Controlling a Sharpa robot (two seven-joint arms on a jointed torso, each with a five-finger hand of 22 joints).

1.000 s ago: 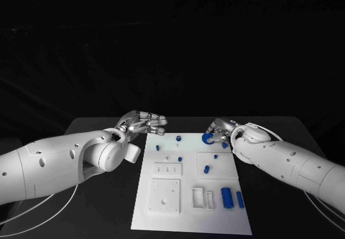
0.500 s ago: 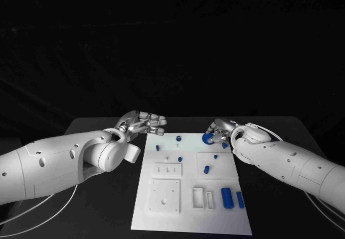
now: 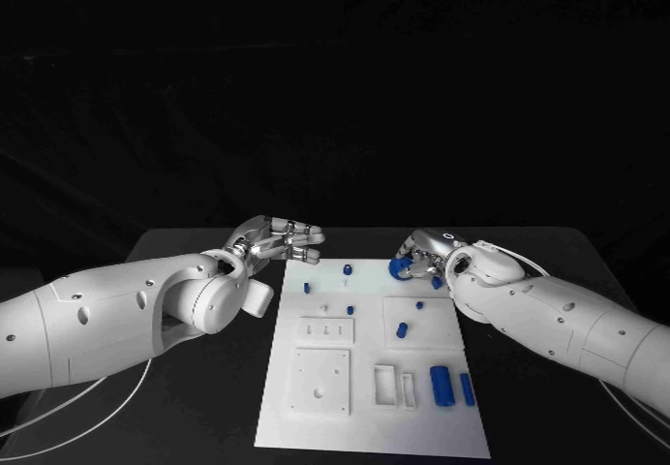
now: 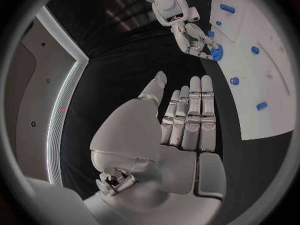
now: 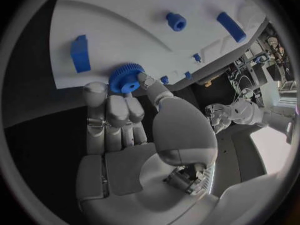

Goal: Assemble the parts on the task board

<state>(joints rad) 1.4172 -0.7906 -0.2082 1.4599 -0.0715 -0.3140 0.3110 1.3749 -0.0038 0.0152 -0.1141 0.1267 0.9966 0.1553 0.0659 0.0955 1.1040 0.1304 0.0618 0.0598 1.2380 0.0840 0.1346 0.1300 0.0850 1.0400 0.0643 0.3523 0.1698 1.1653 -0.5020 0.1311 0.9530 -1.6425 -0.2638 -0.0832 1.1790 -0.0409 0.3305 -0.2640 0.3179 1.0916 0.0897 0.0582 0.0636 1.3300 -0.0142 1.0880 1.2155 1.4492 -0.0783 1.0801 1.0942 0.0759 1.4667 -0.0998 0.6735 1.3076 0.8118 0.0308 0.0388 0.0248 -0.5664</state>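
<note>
At the task board (image 3: 419, 407) edge, right hand (image 5: 122, 110) pinches a blue gear (image 5: 125, 78); left hand (image 4: 187, 117) open-fingered.

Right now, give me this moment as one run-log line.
right hand: pinches blue gear at task board edge | left hand: empty, off board

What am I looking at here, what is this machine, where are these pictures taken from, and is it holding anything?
This is a two-armed robot at a black table, seen by three cameras at once. The head view looks down from the robot's head; the two round pictures come from cameras at its wrists, behind each hand. On the table lies a white task board carrying small blue parts, such as a blue cylinder. The right hand holds a blue gear in its fingertips at the board's far edge. The left hand hovers beside the board's far corner with its fingers out straight, holding nothing.
</note>
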